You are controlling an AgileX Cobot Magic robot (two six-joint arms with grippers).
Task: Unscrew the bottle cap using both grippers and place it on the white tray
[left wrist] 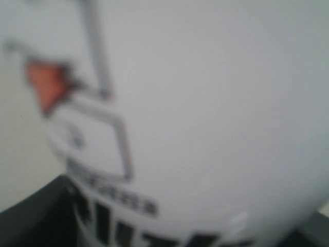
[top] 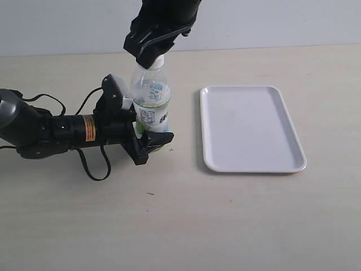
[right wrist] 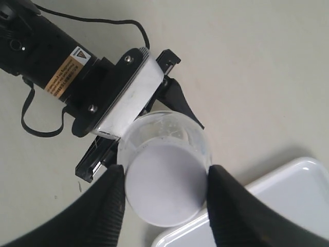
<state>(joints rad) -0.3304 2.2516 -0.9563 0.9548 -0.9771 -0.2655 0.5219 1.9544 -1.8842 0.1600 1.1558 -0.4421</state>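
Observation:
The clear bottle [top: 151, 101] with its white and green label stands upright on the table, left of the white tray [top: 251, 129]. My left gripper [top: 148, 138] is shut on the bottle's lower body; in its wrist view the blurred label [left wrist: 205, 103] fills the picture. From above, my right gripper [top: 148, 49] closes on the white bottle cap [right wrist: 164, 182], and both ribbed fingers [right wrist: 110, 198] touch the cap's sides. In the exterior view only a sliver of the cap [top: 159, 61] shows under the gripper.
The tray's corner [right wrist: 293, 206] lies just beside the bottle in the right wrist view. The left arm [top: 51, 130] with its cables and orange sticker stretches across the table at the left. A pale wall runs along the table's far edge.

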